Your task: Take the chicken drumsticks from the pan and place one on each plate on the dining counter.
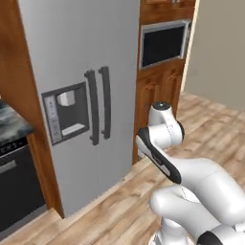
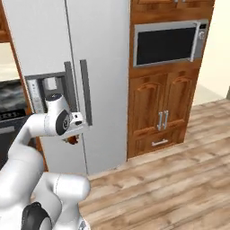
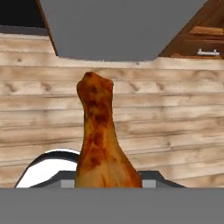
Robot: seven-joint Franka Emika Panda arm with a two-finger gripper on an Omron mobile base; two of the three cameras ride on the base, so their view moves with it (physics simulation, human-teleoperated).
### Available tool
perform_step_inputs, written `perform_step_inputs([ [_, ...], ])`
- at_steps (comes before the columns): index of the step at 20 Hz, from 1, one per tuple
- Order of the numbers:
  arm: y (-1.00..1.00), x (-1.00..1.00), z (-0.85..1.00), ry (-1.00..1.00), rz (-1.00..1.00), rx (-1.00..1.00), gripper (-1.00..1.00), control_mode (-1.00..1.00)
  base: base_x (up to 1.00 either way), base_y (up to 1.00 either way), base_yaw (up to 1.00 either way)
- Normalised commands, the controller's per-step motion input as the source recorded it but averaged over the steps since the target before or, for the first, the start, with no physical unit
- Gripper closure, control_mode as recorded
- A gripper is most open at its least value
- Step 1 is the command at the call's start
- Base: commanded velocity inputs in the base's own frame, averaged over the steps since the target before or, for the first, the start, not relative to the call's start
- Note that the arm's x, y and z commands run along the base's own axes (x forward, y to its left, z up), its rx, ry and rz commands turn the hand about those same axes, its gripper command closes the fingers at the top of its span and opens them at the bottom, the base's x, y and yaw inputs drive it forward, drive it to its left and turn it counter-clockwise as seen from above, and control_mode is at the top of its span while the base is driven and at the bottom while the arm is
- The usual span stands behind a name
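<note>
In the hand view, a chicken drumstick (image 3: 99,140) clamped in the gripper (image 3: 105,183), thick end down between the fingers, narrow knobbed end pointing away over the plank floor (image 3: 175,127). Golden-brown skin with darker red-brown patches along one side. Beyond its tip, the grey foot of the refrigerator (image 3: 118,26), and at the upper right a corner of wood cabinet with a metal drawer pull (image 3: 207,52). In the right base view, the gripper (image 2: 72,137) held low beside the arm's wrist, a small brown bit of drumstick (image 2: 71,140) showing under it, in front of the refrigerator (image 2: 90,54) and its water dispenser (image 2: 42,92). To the right, a built-in microwave (image 2: 168,42) above wooden cabinet doors (image 2: 164,112). At the far left of the left base view, a marbled countertop edge (image 1: 12,125) over a dark appliance front (image 1: 16,189).
</note>
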Motion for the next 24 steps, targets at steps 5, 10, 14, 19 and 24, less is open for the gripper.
perform_step_inputs([
  [5, 0.00, 0.00, 0.00, 0.00, 0.00, 0.00, 1.00, 1.00, 0.04, 0.00, -1.00],
  [10, 0.00, 0.00, 0.00, 0.00, 0.00, 0.00, 1.00, 1.00, 0.05, 0.00, -1.00],
  [14, 0.00, 0.00, 0.00, 0.00, 0.00, 0.00, 1.00, 1.00, 0.06, 0.00, -1.00],
  [19, 0.00, 0.00, 0.00, 0.00, 0.00, 0.00, 1.00, 1.00, 0.30, 0.07, -0.82],
  [24, 0.00, 0.00, 0.00, 0.00, 0.00, 0.00, 1.00, 1.00, 0.45, 0.18, -0.22],
])
